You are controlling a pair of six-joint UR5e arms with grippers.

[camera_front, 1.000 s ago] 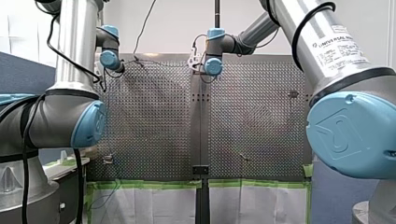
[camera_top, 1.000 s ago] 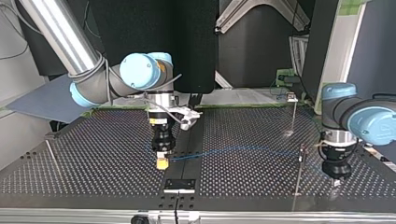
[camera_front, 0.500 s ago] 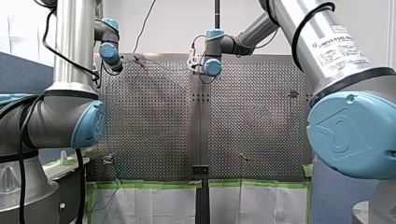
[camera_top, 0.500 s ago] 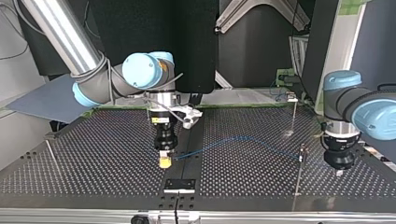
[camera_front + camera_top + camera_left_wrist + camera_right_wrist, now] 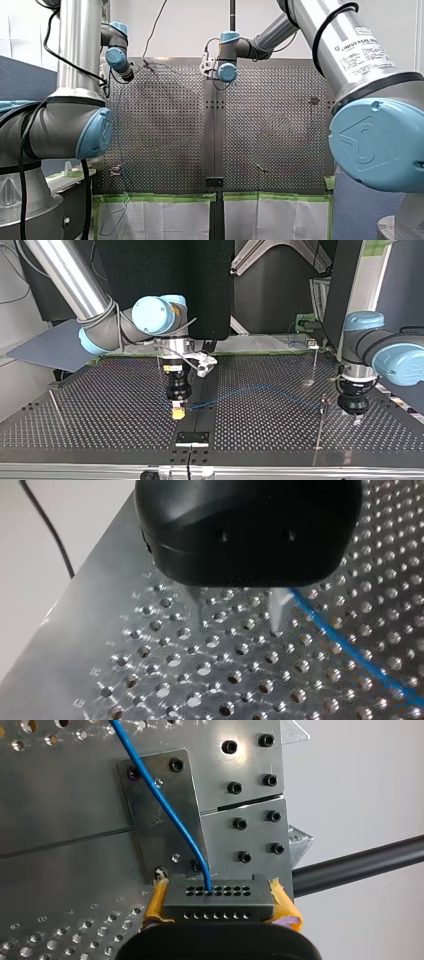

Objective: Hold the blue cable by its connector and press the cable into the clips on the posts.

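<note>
Blue cable [image 5: 250,388], running from its connector [image 5: 217,892] across the table [image 5: 100,415] toward the top view's right. The dark, many-holed connector is clamped between the yellow pads of my right pincer [image 5: 176,411], which is held low over the table near its middle. The cable leaves one hole and lifts in a shallow arch, its long axis along the table's width. It comes down beside a thin post [image 5: 319,430], whose clip [image 5: 323,401] stands close to the cable's line; whether the cable is seated there cannot be told. My left pincer [image 5: 237,625], the nearer of the two to this post, hangs just past it. Its metal fingers [image 5: 276,607] are parted and empty, and the cable lies just outside one of them. Likely next step: press the span down into the clip.
</note>
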